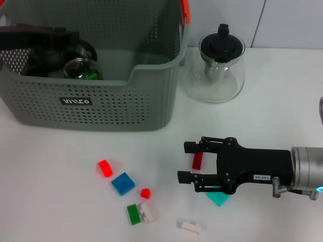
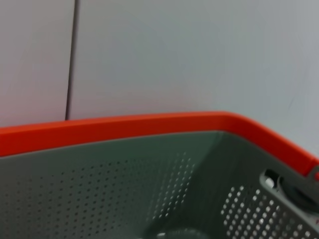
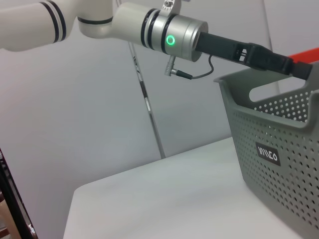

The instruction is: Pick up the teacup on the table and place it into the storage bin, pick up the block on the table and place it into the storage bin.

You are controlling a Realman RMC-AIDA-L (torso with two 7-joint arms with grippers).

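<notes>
The grey perforated storage bin [image 1: 126, 101] stands at the back left, its orange handle [image 1: 185, 11] at the far corner. My left gripper [image 1: 60, 45] is over the bin, right beside a glass teacup [image 1: 83, 69] with green in it. In the right wrist view the left arm [image 3: 169, 35] stretches over the storage bin [image 3: 279, 149]. Low over the table, my right gripper [image 1: 187, 162] is open, with a red block [image 1: 197, 160] below its two fingers. The left wrist view shows the bin's inner wall [image 2: 124, 184] and orange handle [image 2: 149, 122].
A glass teapot [image 1: 220, 68] with a black lid stands right of the bin. Loose blocks lie in front: red [image 1: 105, 167], blue [image 1: 123, 183], small red [image 1: 145, 193], green [image 1: 133, 214], white [image 1: 189, 226], and a teal one [image 1: 218, 198] under the right gripper.
</notes>
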